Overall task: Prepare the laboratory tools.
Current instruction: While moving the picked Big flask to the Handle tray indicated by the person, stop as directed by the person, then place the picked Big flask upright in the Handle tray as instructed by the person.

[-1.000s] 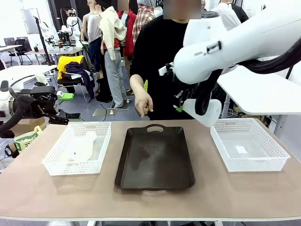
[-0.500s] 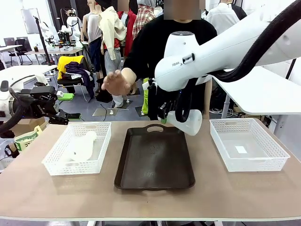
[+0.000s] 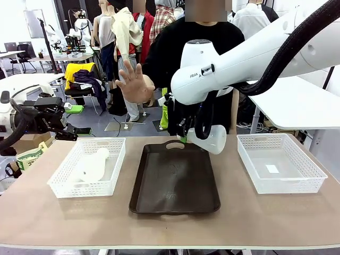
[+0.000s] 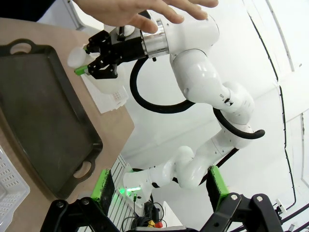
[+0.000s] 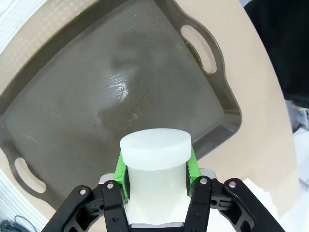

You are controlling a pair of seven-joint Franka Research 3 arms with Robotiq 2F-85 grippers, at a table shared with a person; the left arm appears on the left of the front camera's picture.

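Note:
My right gripper [image 3: 186,133] is shut on the neck of a translucent whitish flask [image 3: 212,141], holding it tilted above the far end of the dark brown tray [image 3: 175,180]. In the right wrist view the green pads clamp the flask neck [image 5: 154,159] over the tray [image 5: 120,92]. A second flask [image 3: 93,164] lies on its side in the left white mesh basket [image 3: 64,186]. My left gripper [image 3: 53,119] hangs off the table's left edge; in its own view the left gripper [image 4: 159,193] stands open and empty, looking at the held flask [image 4: 96,83].
The right white mesh basket [image 3: 313,178] holds a small label. The person stands behind the table with an open hand [image 3: 135,82] raised above the tray's far left corner. Bare tabletop [image 3: 170,228] runs along the near edge.
My right arm carried the flask leftward from by the tray's far right corner to over the tray's far end. The person's hand rose from table height to an open raised palm.

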